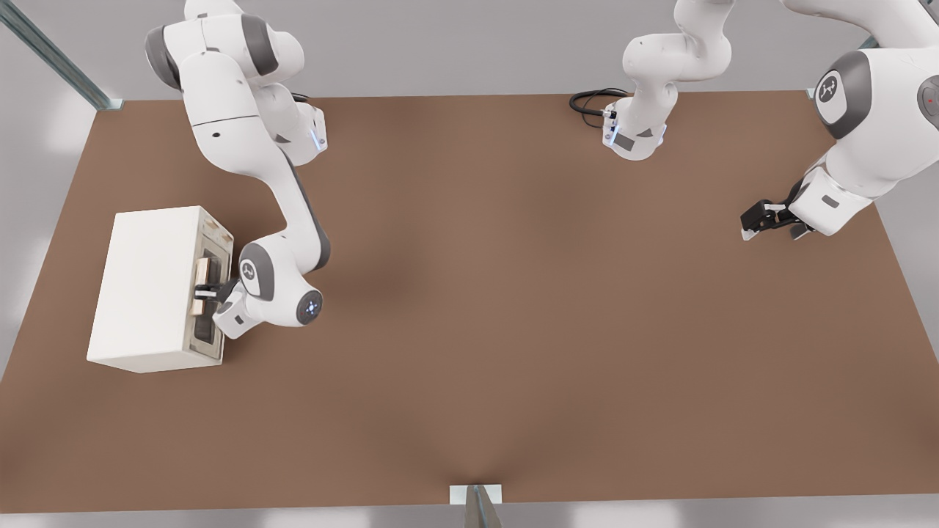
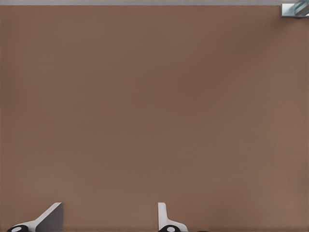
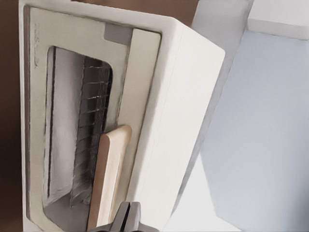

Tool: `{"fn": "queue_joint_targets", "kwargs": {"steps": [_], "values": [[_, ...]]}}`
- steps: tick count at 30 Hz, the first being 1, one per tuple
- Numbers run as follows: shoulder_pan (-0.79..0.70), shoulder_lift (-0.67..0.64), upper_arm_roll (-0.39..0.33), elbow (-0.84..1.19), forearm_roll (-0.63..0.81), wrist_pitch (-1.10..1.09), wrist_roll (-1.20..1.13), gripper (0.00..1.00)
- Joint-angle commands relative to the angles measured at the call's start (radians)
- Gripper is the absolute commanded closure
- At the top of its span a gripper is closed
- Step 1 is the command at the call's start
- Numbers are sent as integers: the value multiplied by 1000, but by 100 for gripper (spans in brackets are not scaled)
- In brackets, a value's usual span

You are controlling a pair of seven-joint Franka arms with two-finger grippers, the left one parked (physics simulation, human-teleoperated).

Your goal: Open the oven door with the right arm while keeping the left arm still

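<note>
The cream-white box oven (image 1: 147,286) stands at the front view's left, and its door (image 1: 218,240) faces the table's middle. The door (image 3: 35,121) looks closed, with a rack visible through its dark window (image 3: 91,135). A tan bar handle (image 1: 203,268) (image 3: 110,169) runs along the door's upper edge. The right arm (image 1: 249,147) reaches down from the far left. Its gripper (image 1: 199,295) (image 3: 127,218) is at the middle of the handle, and the black fingers are shut together beside the thin bar.
The brown table (image 1: 477,308) stretches wide to the front view's right of the oven. The other arm (image 1: 866,125) hangs at the far right, with a black cable loop (image 1: 590,101) at the back edge. Metal posts stand at the back-left corner (image 1: 95,95) and front edge (image 1: 477,502).
</note>
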State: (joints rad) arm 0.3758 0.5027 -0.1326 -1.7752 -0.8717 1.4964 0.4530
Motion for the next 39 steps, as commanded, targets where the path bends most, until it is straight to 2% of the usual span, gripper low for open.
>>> {"fn": "queue_joint_targets", "kwargs": {"steps": [1,21,27,29,30,31,32,33,34,35,36,38,39], "values": [[0,-1,-1,-16,-33,47,368,100],[-8,20,-18,-73,-41,54,369,100],[54,14,-1,-63,-32,53,452,100],[58,13,62,20,129,53,438,100],[58,7,99,75,218,51,431,87],[57,-33,148,149,253,42,412,45],[9,-127,157,181,455,60,235,34],[-70,-179,156,267,781,71,-81,11],[-118,-233,157,344,823,59,-341,4],[-149,-280,159,424,830,-16,-468,1],[-155,-277,148,500,858,-128,-468,1],[-164,-251,133,569,907,-185,-513,4],[-163,-245,85,569,938,-180,-548,1]]}}
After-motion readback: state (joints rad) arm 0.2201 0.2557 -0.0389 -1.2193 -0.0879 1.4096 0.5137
